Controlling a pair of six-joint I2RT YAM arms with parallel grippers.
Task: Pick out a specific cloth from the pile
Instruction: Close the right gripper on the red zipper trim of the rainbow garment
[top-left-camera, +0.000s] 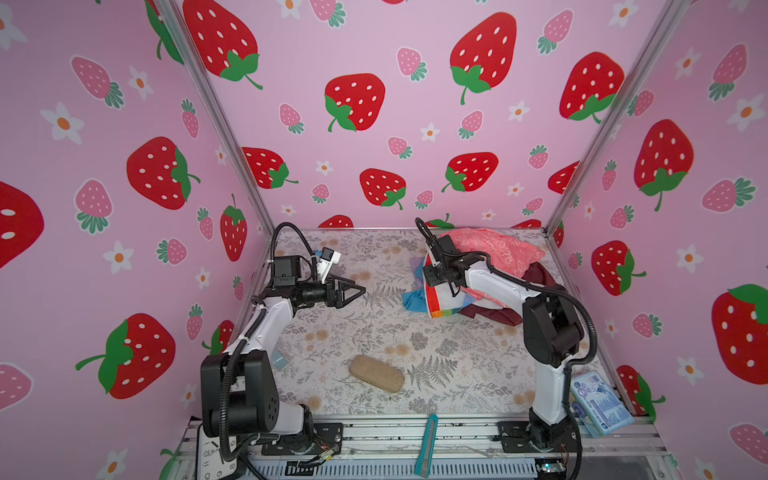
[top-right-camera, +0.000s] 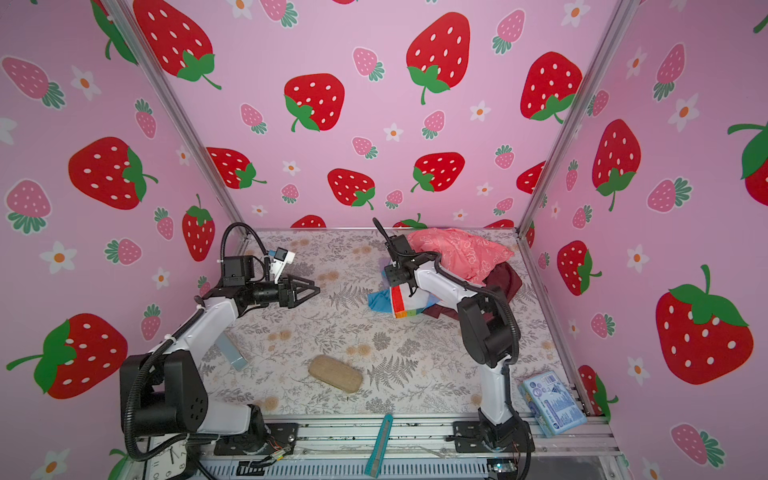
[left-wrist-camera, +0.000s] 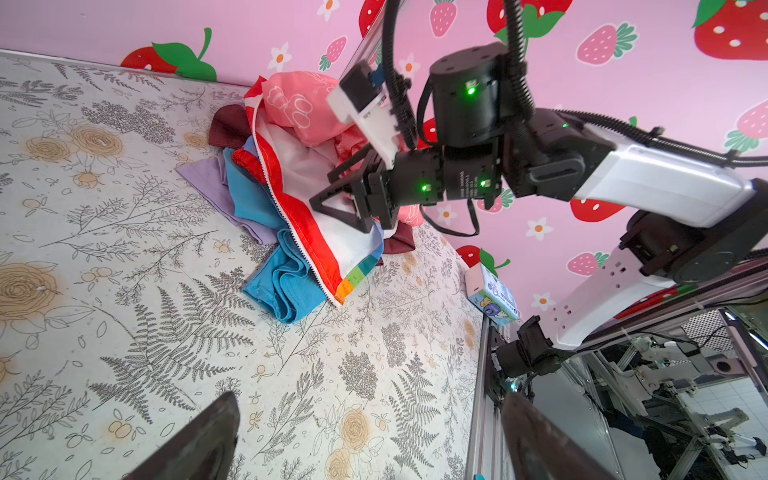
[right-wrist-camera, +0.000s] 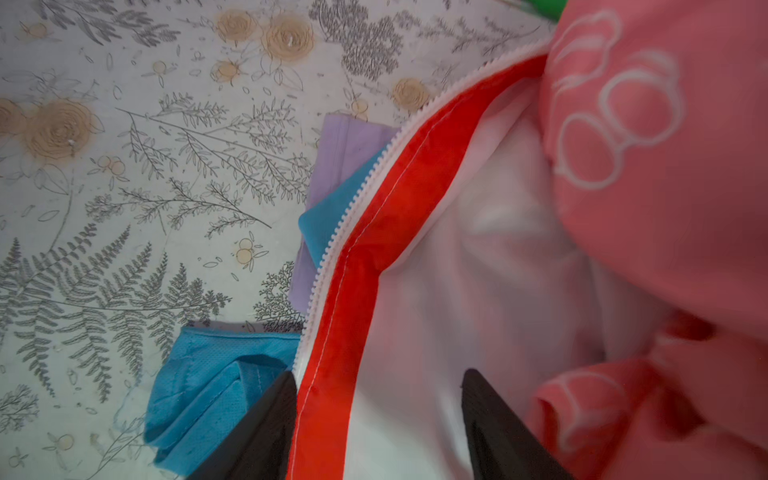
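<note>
Floral tabletop (top-left-camera: 374, 332) | right gripper (right-wrist-camera: 378, 374) spread, cloth (right-wrist-camera: 457, 291) between jaws | left gripper (left-wrist-camera: 372, 401) spread, well apart

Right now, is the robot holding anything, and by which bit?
Nothing looks held. The right gripper stands open astride the cloth, over its red border, not pinching it; the left gripper is open and empty.

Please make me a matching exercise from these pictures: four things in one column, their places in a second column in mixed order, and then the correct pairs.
Things
1. cloth
2. case
3. packet
4. teal tool

Places
A. across the front rail
B. under the right gripper
C. front right corner
D. alone on the table, towards the front

Pairs: 1-B, 2-D, 3-C, 4-A
</note>
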